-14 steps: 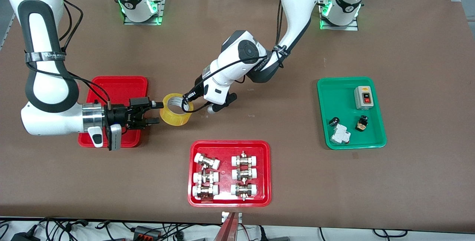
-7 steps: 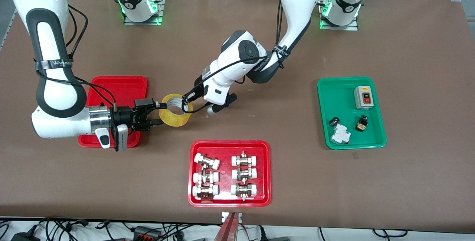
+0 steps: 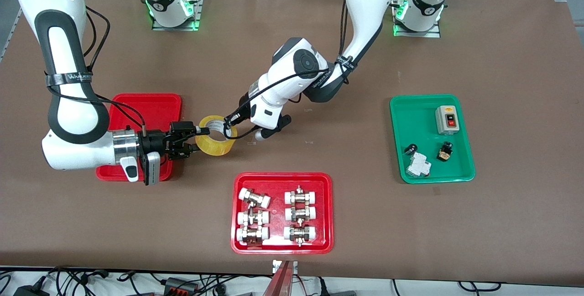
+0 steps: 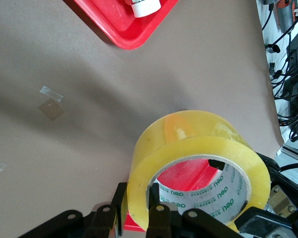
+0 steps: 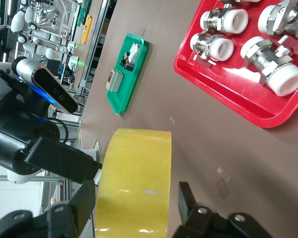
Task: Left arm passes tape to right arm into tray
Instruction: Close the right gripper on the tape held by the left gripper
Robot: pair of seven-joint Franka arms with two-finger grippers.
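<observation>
Over brown table [image 3: 365,150], tape [image 3: 214,135] sits between right gripper's [image 3: 194,140] spread fingers (left gripper [image 3: 229,125] clamps it).

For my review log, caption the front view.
Mid-handover: left end effector holds tape as right end effector straddles it.

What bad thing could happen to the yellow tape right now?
The left gripper holds the tape, and the right gripper straddles it, fingers not seeming closed. If the left lets go early, the tape might drop onto the table and roll, missing the tray.
</observation>
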